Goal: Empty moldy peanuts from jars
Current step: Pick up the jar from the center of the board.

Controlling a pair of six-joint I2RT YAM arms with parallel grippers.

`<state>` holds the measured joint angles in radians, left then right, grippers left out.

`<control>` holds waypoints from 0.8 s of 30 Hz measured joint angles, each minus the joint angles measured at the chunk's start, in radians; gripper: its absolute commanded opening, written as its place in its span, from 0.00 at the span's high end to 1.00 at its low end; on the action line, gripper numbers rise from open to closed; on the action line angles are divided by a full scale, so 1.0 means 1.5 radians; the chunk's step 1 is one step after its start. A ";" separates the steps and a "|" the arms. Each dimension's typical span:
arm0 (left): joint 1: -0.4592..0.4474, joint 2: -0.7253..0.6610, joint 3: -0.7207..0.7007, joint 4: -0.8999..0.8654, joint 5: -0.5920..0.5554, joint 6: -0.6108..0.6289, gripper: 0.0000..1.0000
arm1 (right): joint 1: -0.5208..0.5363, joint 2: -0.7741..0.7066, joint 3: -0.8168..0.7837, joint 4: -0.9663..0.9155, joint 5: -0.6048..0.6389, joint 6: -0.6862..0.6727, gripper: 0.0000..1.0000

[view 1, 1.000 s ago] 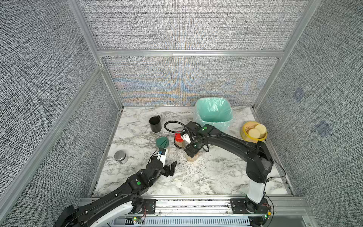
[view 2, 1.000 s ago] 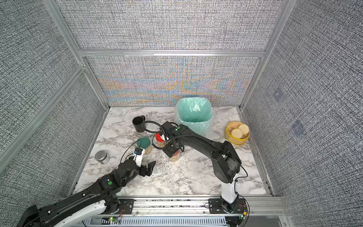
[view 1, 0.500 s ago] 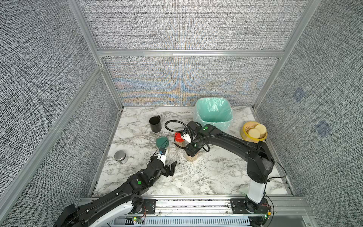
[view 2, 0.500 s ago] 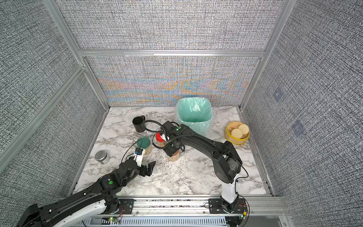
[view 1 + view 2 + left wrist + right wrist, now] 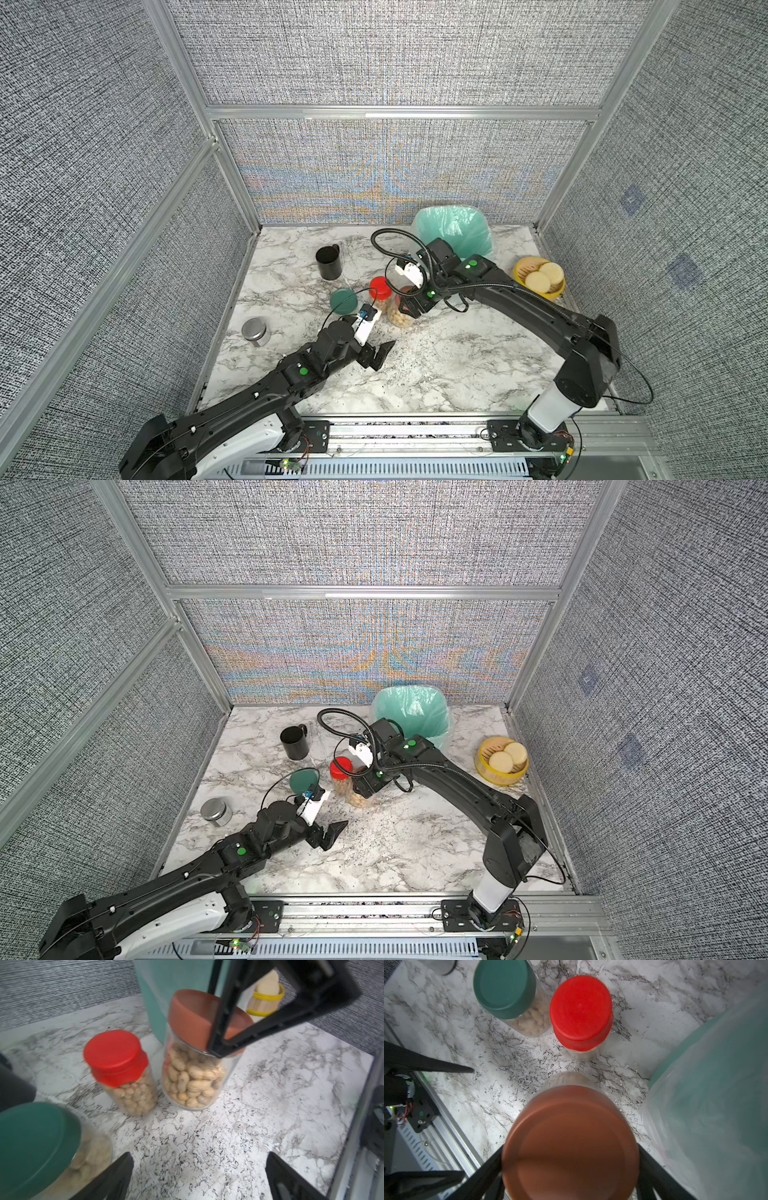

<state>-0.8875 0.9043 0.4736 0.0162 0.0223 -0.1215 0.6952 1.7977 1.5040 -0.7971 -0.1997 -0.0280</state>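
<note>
The marbled worktop point(image 5: 457, 365) carries two jars near its middle: green-lidded jar point(image 5: 344, 302) and red-lidded jar point(image 5: 380, 291); a terracotta-lidded jar point(image 5: 401, 321) is held above it. A black mug point(image 5: 329, 262) stands behind them, a steel tin point(image 5: 254, 331) near the left edge, a green-lined bin point(image 5: 453, 232) at the back edge and a yellow bowl point(image 5: 536, 297) by the right edge.

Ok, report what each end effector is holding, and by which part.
Left end effector: open, holds nothing. Right end effector: its fingers appear to clamp the terracotta lid by its opposite sides; the jar is held up off the table.
</note>
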 measured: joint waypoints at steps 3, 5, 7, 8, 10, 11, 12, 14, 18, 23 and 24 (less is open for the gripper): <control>0.000 0.047 0.056 -0.017 0.051 0.041 0.00 | -0.020 -0.025 -0.001 0.011 -0.032 -0.001 1.00; 0.000 0.066 0.077 -0.013 0.063 0.057 0.00 | -0.033 -0.040 -0.005 0.019 -0.058 -0.004 1.00; 0.000 0.074 0.082 -0.005 0.071 0.067 0.00 | -0.048 -0.056 -0.018 0.028 -0.090 -0.006 1.00; 0.003 0.077 0.083 -0.001 0.072 0.072 0.00 | -0.057 -0.065 -0.025 0.031 -0.109 -0.007 1.00; 0.014 0.082 0.088 0.012 0.083 0.078 0.00 | -0.075 -0.082 -0.037 0.034 -0.143 -0.013 1.00; 0.023 0.085 0.092 0.020 0.091 0.078 0.00 | -0.085 -0.091 -0.043 0.037 -0.161 -0.017 1.00; 0.030 0.087 0.096 0.027 0.098 0.078 0.00 | -0.093 -0.097 -0.047 0.038 -0.174 -0.022 1.00; 0.048 0.089 0.102 0.042 0.123 0.078 0.00 | -0.108 -0.109 -0.055 0.040 -0.204 -0.037 1.00; 0.096 0.084 0.107 0.059 0.186 0.075 0.00 | -0.123 -0.129 -0.066 0.043 -0.252 -0.071 1.00; 0.120 0.118 0.158 0.036 0.290 0.087 0.00 | -0.136 -0.148 -0.079 0.060 -0.315 -0.091 1.00; 0.121 0.126 0.165 0.033 0.305 0.094 0.00 | -0.136 -0.149 -0.079 0.066 -0.324 -0.093 1.00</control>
<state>-0.7063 1.0931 0.7208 0.0650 0.4805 0.0193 0.4908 1.5745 1.3861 -0.6979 -0.6853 -0.1677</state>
